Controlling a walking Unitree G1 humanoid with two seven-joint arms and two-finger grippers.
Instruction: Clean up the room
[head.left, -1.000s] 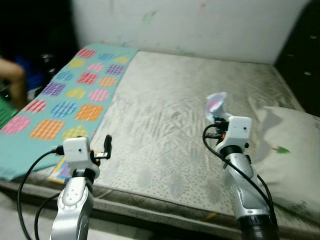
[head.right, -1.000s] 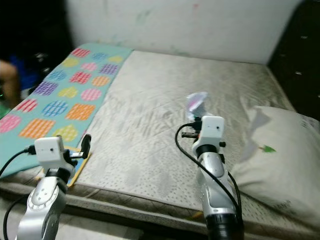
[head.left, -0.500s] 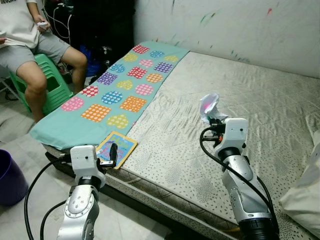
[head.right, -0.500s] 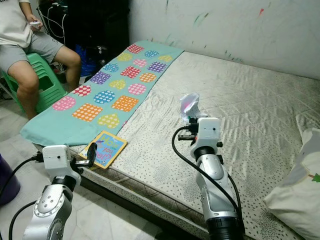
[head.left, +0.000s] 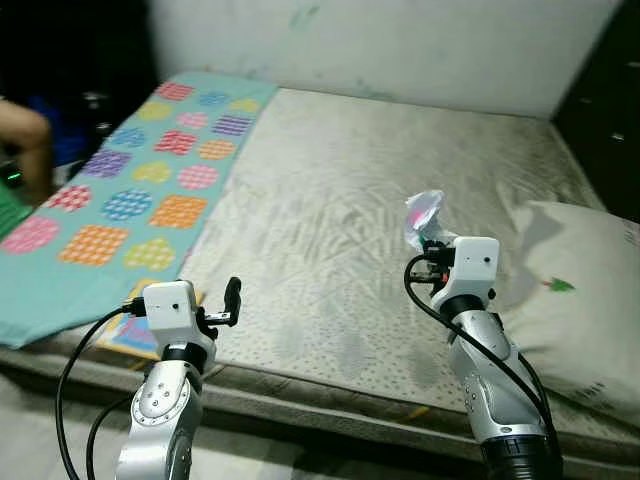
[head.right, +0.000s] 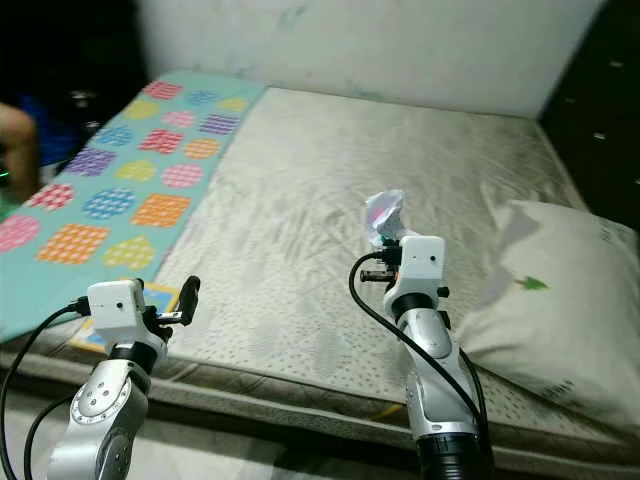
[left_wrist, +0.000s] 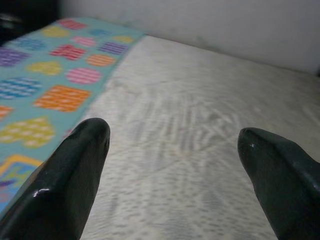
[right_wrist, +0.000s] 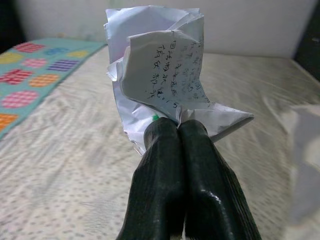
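The right hand (right_wrist: 177, 132) has its two black fingers pressed together on a crumpled paper (right_wrist: 160, 60), pinching it at its lower folds and holding it up in the air over the bed (head.left: 330, 200). The left hand (left_wrist: 172, 165) is spread wide and empty, hanging near the bed's near edge.

The bed takes up most of the room in sight: a bare, pale mattress against a marked white wall (head.left: 400, 40). A turquoise blanket (head.left: 110, 200) with coloured patches lies along its left side, a white pillow (head.left: 575, 290) on its right, and a thin book (head.left: 135, 335) at the near left corner.

The paper looks very light, soft and easily torn; a pinch on a thick bunched fold seems safest, since a loose flap could slip out.
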